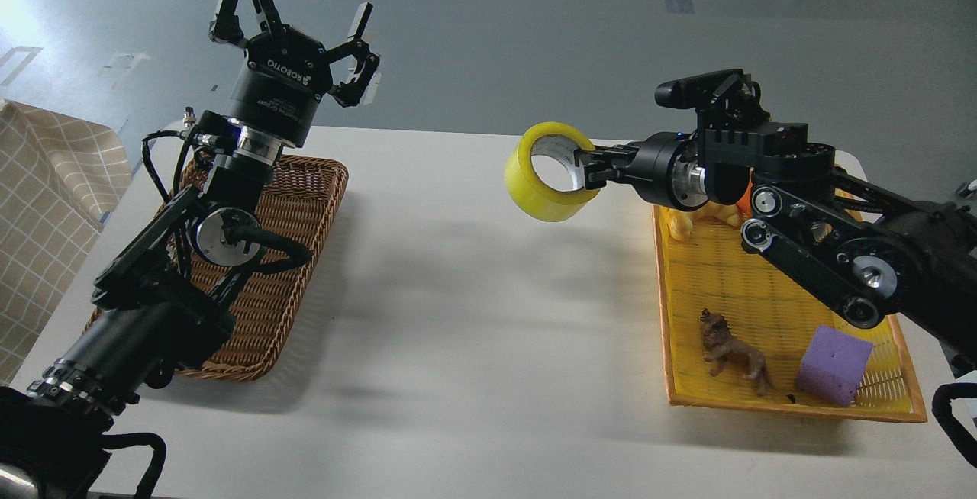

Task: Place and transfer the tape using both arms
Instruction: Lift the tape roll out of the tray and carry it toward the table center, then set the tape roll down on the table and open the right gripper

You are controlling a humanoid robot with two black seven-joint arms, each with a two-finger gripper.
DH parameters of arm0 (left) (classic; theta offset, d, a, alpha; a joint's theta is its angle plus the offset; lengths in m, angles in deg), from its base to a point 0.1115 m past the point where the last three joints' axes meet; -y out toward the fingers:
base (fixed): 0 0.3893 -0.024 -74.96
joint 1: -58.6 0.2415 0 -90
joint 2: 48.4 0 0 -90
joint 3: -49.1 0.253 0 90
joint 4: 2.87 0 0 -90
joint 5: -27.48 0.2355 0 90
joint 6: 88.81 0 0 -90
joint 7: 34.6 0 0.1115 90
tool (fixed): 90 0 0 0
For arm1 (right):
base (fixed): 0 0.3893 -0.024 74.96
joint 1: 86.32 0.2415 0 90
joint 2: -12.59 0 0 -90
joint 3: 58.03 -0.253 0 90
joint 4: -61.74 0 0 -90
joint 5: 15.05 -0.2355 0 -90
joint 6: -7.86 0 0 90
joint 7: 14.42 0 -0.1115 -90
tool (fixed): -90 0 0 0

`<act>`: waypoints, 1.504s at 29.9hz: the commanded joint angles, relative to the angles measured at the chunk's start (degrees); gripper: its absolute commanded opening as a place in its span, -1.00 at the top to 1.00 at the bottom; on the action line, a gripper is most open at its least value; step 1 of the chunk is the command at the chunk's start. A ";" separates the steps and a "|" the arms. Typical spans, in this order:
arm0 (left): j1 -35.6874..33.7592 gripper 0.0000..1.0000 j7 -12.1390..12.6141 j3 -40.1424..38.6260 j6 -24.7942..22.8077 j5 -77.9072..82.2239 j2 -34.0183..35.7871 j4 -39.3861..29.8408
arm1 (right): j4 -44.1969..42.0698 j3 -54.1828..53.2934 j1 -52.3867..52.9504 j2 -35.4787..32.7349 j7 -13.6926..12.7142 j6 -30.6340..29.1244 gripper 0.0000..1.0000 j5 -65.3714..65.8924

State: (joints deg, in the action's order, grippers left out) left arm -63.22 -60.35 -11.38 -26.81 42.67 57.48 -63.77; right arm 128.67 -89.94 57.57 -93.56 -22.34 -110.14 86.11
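My right gripper (586,167) is shut on the rim of the yellow tape roll (538,194) and holds it in the air above the white table (473,316), left of the yellow basket (786,400). The roll's open core faces me. My left gripper (305,11) is open and empty, raised high above the far end of the brown wicker basket (294,255) at the left.
The yellow basket holds a brown toy lion (733,350), a purple foam cube (833,365) and a toy croissant (683,224) partly hidden by my right arm. A checked cloth (46,201) lies at the far left.
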 commanded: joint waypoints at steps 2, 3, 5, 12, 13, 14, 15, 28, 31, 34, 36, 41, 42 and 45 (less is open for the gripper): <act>0.01 -0.95 0.00 0.01 0.00 0.01 0.12 -0.01 | -3.99 1.05 -0.19 4.37 0.01 0.00 1.00 0.53; 0.01 -0.95 -0.01 0.01 0.00 0.01 0.21 -0.09 | -4.35 1.58 -0.10 4.72 0.01 0.00 1.00 0.62; 0.01 -0.95 -0.01 0.01 0.00 0.01 0.21 -0.01 | -5.14 3.51 -0.01 6.30 0.01 0.00 1.00 0.71; 0.01 -0.95 -0.01 0.01 0.00 0.01 0.03 -0.01 | -7.25 5.53 -0.45 8.51 0.01 0.00 1.00 0.80; 0.01 -0.95 -0.01 0.01 0.00 0.01 0.03 -0.09 | -7.60 5.80 -0.36 8.85 0.01 0.00 1.00 0.80; 0.10 -0.95 -0.01 0.01 0.00 0.01 0.03 -0.09 | -7.87 5.98 -0.45 9.12 0.01 0.00 1.00 0.80; 0.10 -0.95 -0.01 0.01 0.00 0.01 0.12 -0.01 | -8.04 5.98 -0.45 9.21 0.01 0.00 1.00 0.80; 0.01 -0.95 -0.01 0.01 0.00 0.01 0.12 -0.09 | -13.49 8.17 -0.45 14.83 0.10 0.00 1.00 0.80; 0.01 -0.95 -0.01 0.01 0.00 0.01 0.12 -0.09 | -14.19 8.26 -0.36 15.10 0.10 0.00 1.00 0.80; 0.01 -0.95 -0.01 0.01 0.00 0.01 0.12 -0.09 | -14.37 9.40 -0.28 15.10 0.10 0.00 1.00 0.89; 0.01 -0.95 -0.01 0.01 0.00 0.01 0.03 -0.09 | -14.81 11.68 -0.10 15.19 0.10 0.00 1.00 0.89; 0.01 -0.95 -0.01 0.01 0.00 0.01 0.03 -0.09 | -15.86 12.04 -0.27 15.80 0.10 0.00 1.00 0.80; 0.01 -0.95 -0.01 0.01 0.00 0.01 0.03 -0.09 | -16.65 12.04 -0.27 16.15 0.10 0.00 1.00 0.80; 0.01 -0.95 -0.01 0.01 0.00 0.01 0.03 -0.09 | -17.89 12.04 -0.19 16.15 0.10 0.00 1.00 0.71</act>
State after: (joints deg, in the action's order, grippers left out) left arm -63.21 -60.35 -11.37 -26.81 42.68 57.51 -63.88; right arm 112.02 -77.92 57.40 -77.57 -22.24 -110.12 86.89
